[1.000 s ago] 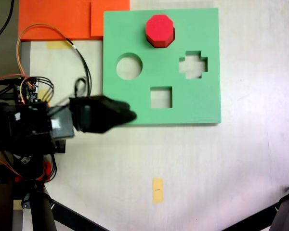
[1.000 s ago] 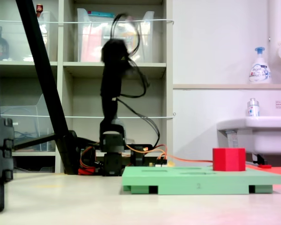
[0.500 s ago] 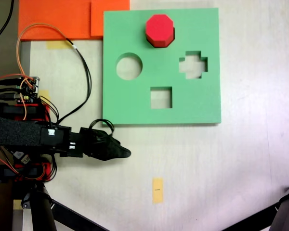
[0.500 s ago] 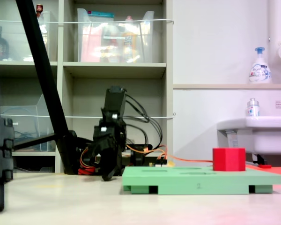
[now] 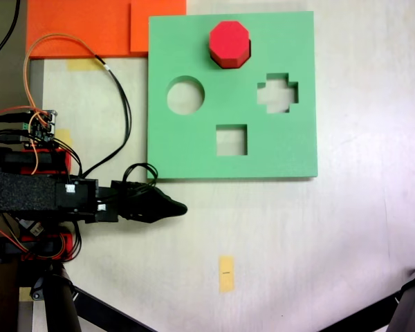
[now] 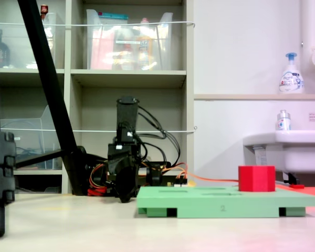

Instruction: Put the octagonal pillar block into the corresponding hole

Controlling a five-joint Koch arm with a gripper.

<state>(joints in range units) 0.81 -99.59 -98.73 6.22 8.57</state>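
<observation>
The octagonal pillar block [image 5: 229,43], bright red, stands upright on the green foam board [image 5: 290,152] near its top edge in the first exterior view. In the second exterior view the block [image 6: 256,178] rises above the board [image 6: 226,200] toward the right end. The corresponding hole is hidden; no eight-sided cutout shows. My gripper [image 5: 171,207] lies low over the table, just below the board's lower-left corner and far from the block. Its jaws look shut with nothing between them. In the second exterior view the gripper [image 6: 125,193] hangs near the table, left of the board.
The board shows a round cutout [image 5: 185,95], a cross cutout [image 5: 277,93] and a square cutout [image 5: 231,140]. Orange foam sheets [image 5: 83,28] lie at the top left. Cables [image 5: 117,97] loop beside the arm base. A yellow tape tag [image 5: 226,273] and tripod legs [image 5: 408,304] sit near the bottom.
Over the last second the arm swung down from above the board's lower-left corner to the table beside it. In the last half second it only shifted slightly. The block has not moved.
</observation>
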